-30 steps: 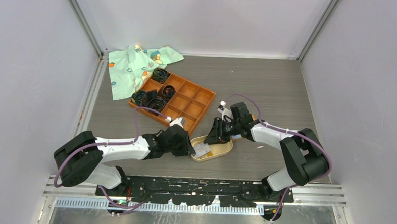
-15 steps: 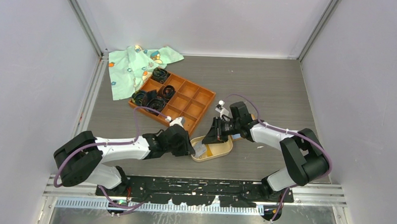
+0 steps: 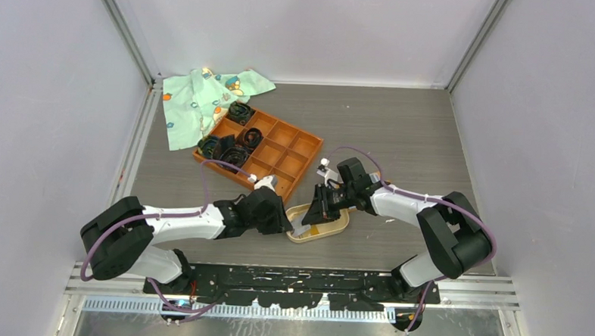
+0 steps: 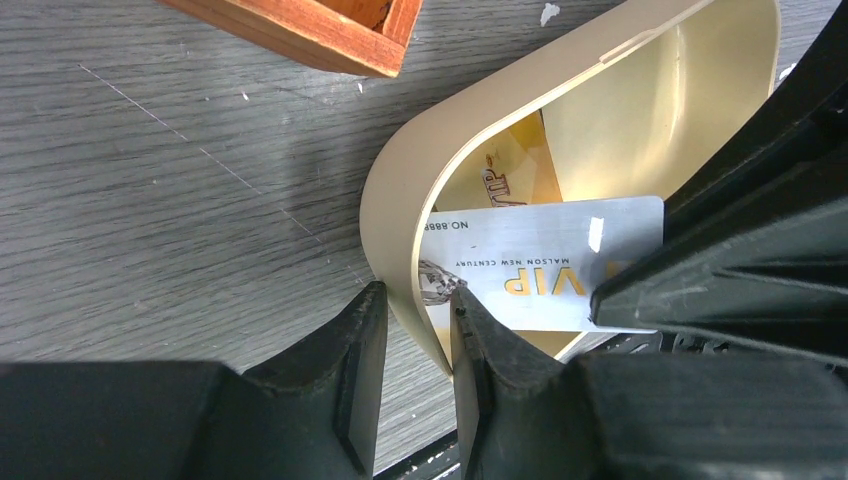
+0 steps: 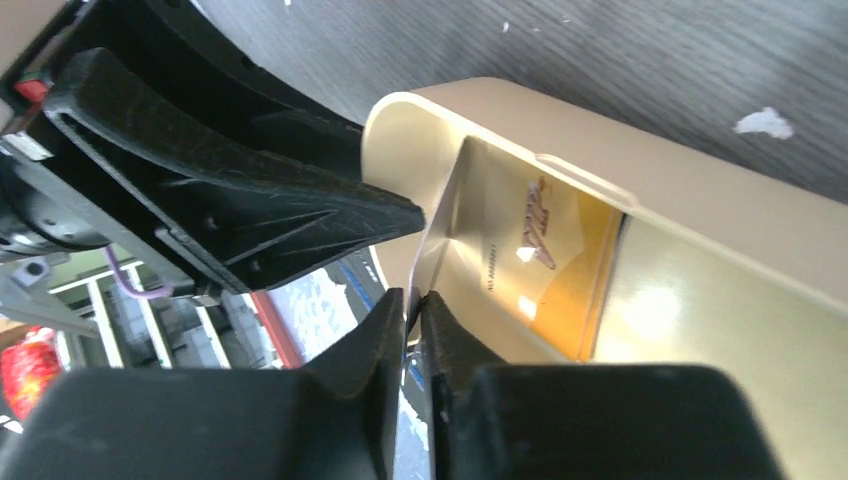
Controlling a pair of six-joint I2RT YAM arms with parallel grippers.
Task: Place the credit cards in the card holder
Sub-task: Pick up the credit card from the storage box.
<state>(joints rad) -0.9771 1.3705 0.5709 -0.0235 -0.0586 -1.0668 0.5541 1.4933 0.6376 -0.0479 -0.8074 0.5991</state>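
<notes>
The card holder [image 3: 339,228] is a beige oval tray on the table between both arms. My left gripper [image 3: 285,223] is shut on its left rim [image 4: 400,215], one finger outside the wall and one inside. My right gripper [image 3: 314,214] is shut on a silver credit card [image 4: 545,262] printed "VIP", holding it tilted over the holder's left end. In the right wrist view this card [image 5: 438,235] shows edge-on, pinched between the fingertips at my right gripper [image 5: 413,312]. Another credit card [image 5: 555,265], gold-orange, lies on the holder's floor.
An orange grid tray [image 3: 289,157] stands behind the left gripper, with black coiled bands [image 3: 240,112] in its left compartments. A pale green printed cloth [image 3: 199,103] lies at the back left. The two grippers' fingers are close together over the holder.
My right gripper has moved slightly nearer with the silver card, keeping it over the holder's left end. The left gripper has kept its hold on the rim.
</notes>
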